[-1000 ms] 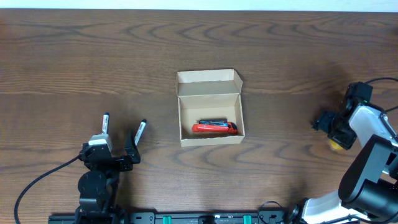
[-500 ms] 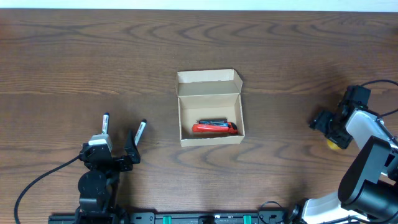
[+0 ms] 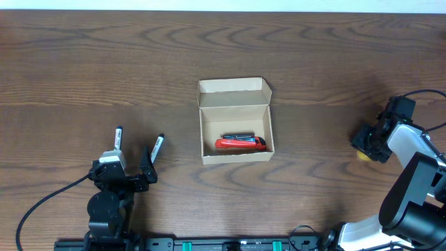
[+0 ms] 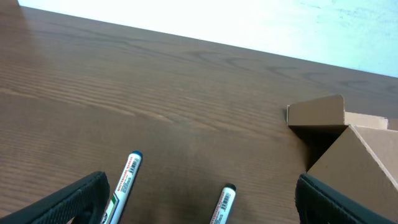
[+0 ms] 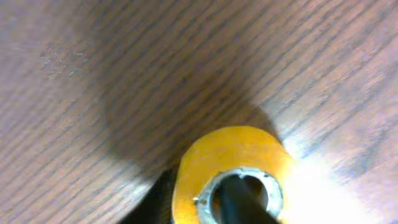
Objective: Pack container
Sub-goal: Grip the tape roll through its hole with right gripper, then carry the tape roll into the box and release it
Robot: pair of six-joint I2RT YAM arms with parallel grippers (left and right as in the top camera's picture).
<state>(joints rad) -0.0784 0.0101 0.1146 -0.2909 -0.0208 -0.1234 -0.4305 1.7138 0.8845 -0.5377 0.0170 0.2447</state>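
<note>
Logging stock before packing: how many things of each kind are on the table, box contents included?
Box: 1
Markers: 2
Tape roll: 1
Red tool, in box: 1
Dark tool, in box: 1
Total: 6

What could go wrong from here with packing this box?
1. The right gripper is at the yellow tape roll, far from the box; its hold is unclear, so the roll might slip on the way over.
2. A red tool already lies in the box, so the roll may land on it and sit tilted.
3. Nothing steadies the box; the left gripper is open and apart from it, so a bump could shove it.
</note>
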